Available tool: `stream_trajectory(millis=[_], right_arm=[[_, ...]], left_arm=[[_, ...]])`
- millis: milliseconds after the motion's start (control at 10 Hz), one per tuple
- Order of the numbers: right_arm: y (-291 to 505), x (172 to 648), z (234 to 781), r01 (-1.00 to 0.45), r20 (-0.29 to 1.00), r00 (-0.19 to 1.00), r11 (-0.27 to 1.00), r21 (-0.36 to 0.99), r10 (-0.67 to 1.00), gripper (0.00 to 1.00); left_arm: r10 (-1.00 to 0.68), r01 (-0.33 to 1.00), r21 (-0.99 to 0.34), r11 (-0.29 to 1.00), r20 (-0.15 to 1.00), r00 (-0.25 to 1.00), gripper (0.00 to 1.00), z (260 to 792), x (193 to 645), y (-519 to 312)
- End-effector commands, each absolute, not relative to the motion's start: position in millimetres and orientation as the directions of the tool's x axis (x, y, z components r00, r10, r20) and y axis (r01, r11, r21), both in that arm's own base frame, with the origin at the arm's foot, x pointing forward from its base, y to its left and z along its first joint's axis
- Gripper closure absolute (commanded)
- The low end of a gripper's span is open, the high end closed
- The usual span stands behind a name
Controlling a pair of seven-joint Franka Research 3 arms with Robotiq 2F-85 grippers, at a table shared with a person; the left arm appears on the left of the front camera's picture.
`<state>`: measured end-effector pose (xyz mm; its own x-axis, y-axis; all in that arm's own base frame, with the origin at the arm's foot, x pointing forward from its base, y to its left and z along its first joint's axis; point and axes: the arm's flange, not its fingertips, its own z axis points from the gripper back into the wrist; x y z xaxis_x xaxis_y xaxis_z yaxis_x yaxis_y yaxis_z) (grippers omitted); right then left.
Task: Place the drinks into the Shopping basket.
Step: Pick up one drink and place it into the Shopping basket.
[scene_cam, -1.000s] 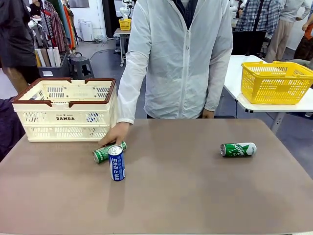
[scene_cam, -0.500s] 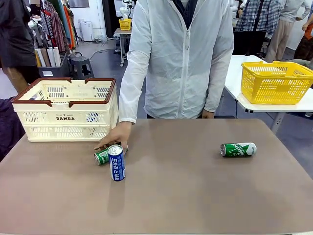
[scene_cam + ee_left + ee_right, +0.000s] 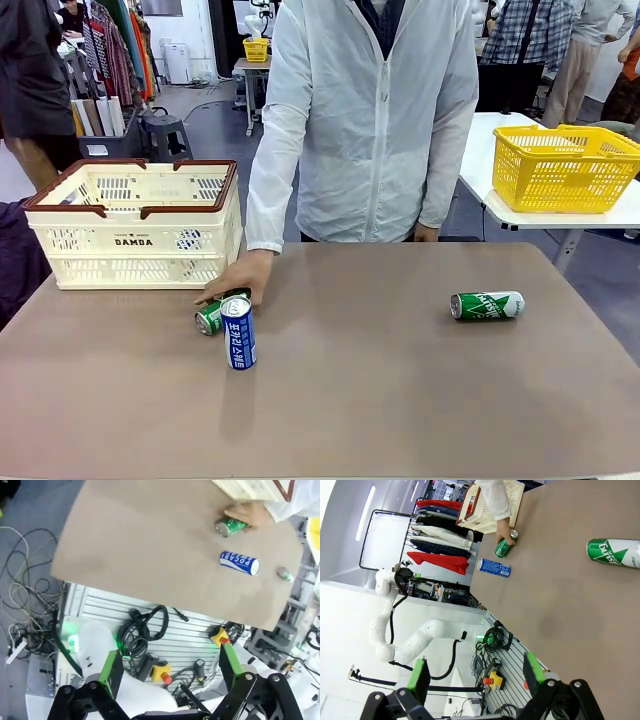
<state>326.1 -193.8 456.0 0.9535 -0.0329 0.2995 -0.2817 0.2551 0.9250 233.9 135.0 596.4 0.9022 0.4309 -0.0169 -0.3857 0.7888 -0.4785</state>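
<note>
Far left on the table (image 3: pixel 380 400), the cream Shopping basket (image 3: pixel 130 225) sits upright with its brown rim up and none of the three cans inside it. Just beside its front corner, the person's hand (image 3: pixel 238 280) reaches down and rests on the first green can (image 3: pixel 210 318), which lies on its side. Touching or nearly touching that one, the blue can (image 3: pixel 238 338) stands upright, silver end up. Across to the right, well apart from the others, the second green can (image 3: pixel 487 305) lies alone on its side. Beyond the table's right end, a yellow basket (image 3: pixel 563 168) stands on a white side table (image 3: pixel 480 180).

Now the arms. The left gripper (image 3: pixel 170 666) hangs back past the table's near edge, above cables and a slatted base, its green pads spread wide with nothing between them. The right gripper (image 3: pixel 475 676) is also set back off the table, its jaws wide apart and bare.
</note>
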Motion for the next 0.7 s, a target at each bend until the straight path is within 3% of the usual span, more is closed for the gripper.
stream_trajectory(millis=[0, 100, 300, 500, 600], right_arm=[[-195.1, 323.5, 458.9, -0.298, 0.312, 0.950, 0.258, 0.919, -0.013, 0.00], [-195.1, 323.5, 458.9, -0.298, 0.312, 0.950, 0.258, 0.919, -0.013, 0.00], [-195.1, 323.5, 458.9, -0.298, 0.312, 0.950, 0.258, 0.919, -0.013, 0.00], [-195.1, 323.5, 458.9, -0.298, 0.312, 0.950, 0.258, 0.919, -0.013, 0.00], [-195.1, 323.5, 458.9, -0.298, 0.312, 0.950, 0.258, 0.919, -0.013, 0.00]], left_arm=[[0.389, -0.355, -0.436, 0.827, -0.011, 0.921, 0.00, 611.7, 278.2, 72.6], [0.428, -0.404, -0.374, 0.835, -0.019, 0.903, 0.00, 613.1, 301.5, 36.3], [0.343, -0.328, -0.297, 0.897, -0.002, 0.939, 0.00, 612.0, 329.6, -23.9], [0.358, -0.345, -0.314, 0.884, -0.017, 0.934, 0.00, 610.3, 330.2, 3.0], [0.446, -0.430, -0.353, 0.831, -0.037, 0.894, 0.00, 599.3, 323.3, 51.0]])
